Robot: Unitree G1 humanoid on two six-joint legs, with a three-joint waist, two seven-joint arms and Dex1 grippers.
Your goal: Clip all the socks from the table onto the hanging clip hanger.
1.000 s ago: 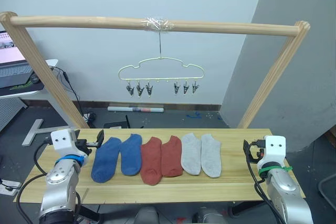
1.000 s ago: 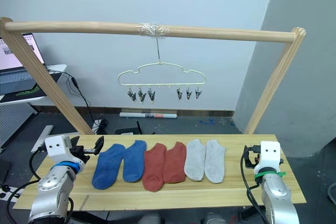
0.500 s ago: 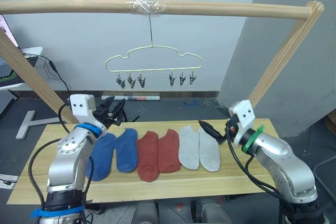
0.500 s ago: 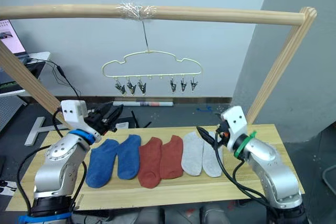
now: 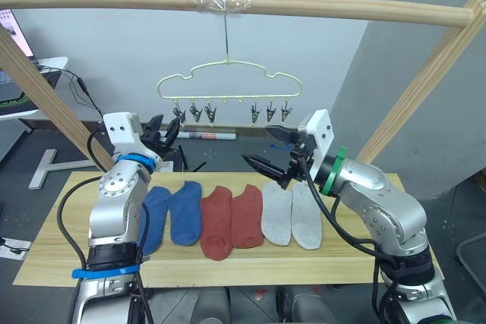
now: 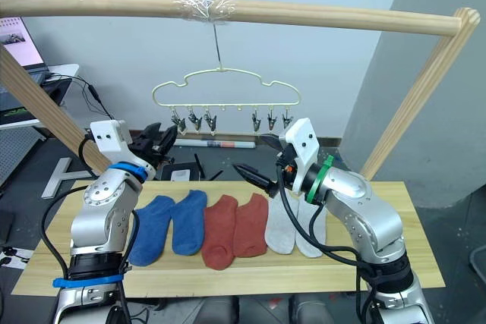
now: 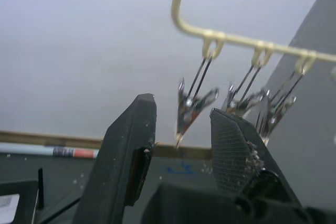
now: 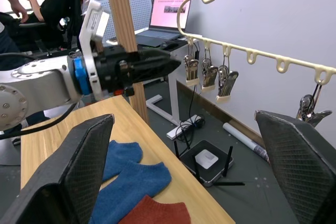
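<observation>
Beneath the clip hanger [image 5: 227, 89], both raised end effectors, left [image 5: 165, 128] and right [image 5: 272, 149], released (socks [image 5: 231, 215] untouched)

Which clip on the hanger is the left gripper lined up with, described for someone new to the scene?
From the wooden pole hangs a pale wire clip hanger with two groups of three dark clips. The clip is the outermost of the group on the robot's left, nearest the open left gripper.
</observation>
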